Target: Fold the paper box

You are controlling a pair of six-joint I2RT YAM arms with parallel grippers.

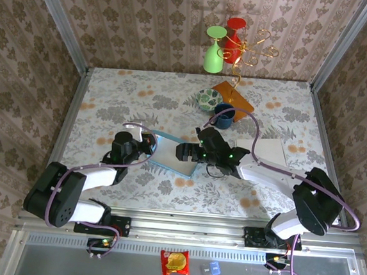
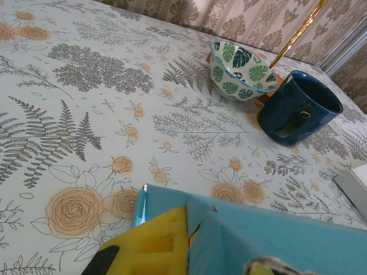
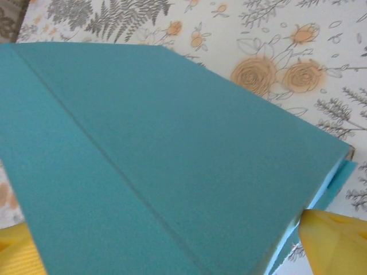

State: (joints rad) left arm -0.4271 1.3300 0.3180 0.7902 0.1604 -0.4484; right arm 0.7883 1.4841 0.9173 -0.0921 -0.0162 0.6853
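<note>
The teal paper box [image 1: 171, 153] lies half-folded in the middle of the table, between my two grippers. At its left corner my left gripper [image 1: 149, 141] is shut on it. In the left wrist view a raised teal flap [image 2: 269, 235] is pinched against the yellow finger pad [image 2: 152, 246]. My right gripper [image 1: 186, 152] stands open at the box's right side. Close under that wrist camera is a creased teal panel [image 3: 160, 149], with one yellow fingertip [image 3: 335, 240] off its right edge and the other at the lower left, neither clamping it.
A dark blue mug [image 1: 223, 115] [image 2: 298, 109] and a leaf-patterned bowl [image 1: 207, 100] [image 2: 238, 66] stand just behind the box. Further back an orange-based gold wire stand [image 1: 234, 95] holds green and red goblets. A white box [image 1: 267, 151] lies under the right arm.
</note>
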